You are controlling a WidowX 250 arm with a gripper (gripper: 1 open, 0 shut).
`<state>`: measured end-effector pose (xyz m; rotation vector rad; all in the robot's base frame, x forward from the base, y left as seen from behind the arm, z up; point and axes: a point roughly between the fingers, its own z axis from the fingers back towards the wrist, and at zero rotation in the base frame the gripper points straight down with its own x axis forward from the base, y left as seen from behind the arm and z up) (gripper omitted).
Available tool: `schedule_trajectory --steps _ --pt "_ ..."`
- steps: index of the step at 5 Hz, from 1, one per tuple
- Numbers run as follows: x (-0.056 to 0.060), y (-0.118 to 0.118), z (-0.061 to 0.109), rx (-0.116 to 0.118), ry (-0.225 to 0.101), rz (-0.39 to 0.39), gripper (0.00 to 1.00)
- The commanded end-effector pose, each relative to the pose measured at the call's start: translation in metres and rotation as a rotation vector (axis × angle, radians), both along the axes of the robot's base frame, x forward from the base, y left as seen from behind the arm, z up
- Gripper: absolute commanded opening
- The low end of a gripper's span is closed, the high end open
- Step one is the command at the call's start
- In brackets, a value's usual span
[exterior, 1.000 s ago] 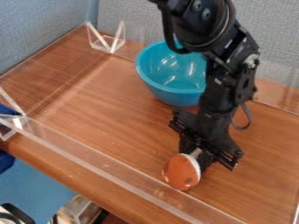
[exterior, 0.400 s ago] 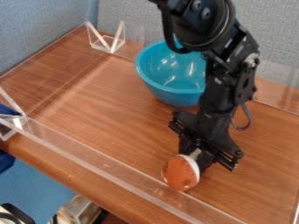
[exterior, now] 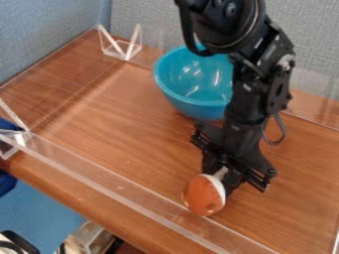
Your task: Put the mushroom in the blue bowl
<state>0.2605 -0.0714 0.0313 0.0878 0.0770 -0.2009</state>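
Note:
The mushroom, orange-brown cap with a pale stem end, lies low at the front of the wooden table. My black gripper points straight down and is shut on the mushroom's stem side, right at the tabletop. The blue bowl stands behind the arm, toward the back of the table, apart from the mushroom. Part of the bowl's right rim is hidden by the arm.
A clear acrylic wall runs along the table's front and left edges, just in front of the mushroom. Clear triangular brackets stand at the back left corner. Bare wood lies left of the bowl.

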Motion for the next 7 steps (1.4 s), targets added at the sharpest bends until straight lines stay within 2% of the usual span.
schedule_trajectory --steps 1,2,3,4,5,6,7 --pt "0.011 -0.001 0.028 -0.032 -0.087 0.011 0.0" --pt "0.013 0.0 0.041 -0.038 -0.105 0.014 0.0" --pt "0.016 0.003 0.065 -0.05 -0.147 0.029 0.0" --pt "0.03 0.015 0.093 -0.06 -0.202 0.074 0.0" --pt "0.059 0.036 0.108 -0.067 -0.232 0.14 0.0" --pt "0.077 0.054 0.095 -0.055 -0.211 0.187 0.0" --pt "0.087 0.055 0.081 -0.056 -0.192 0.192 0.0"
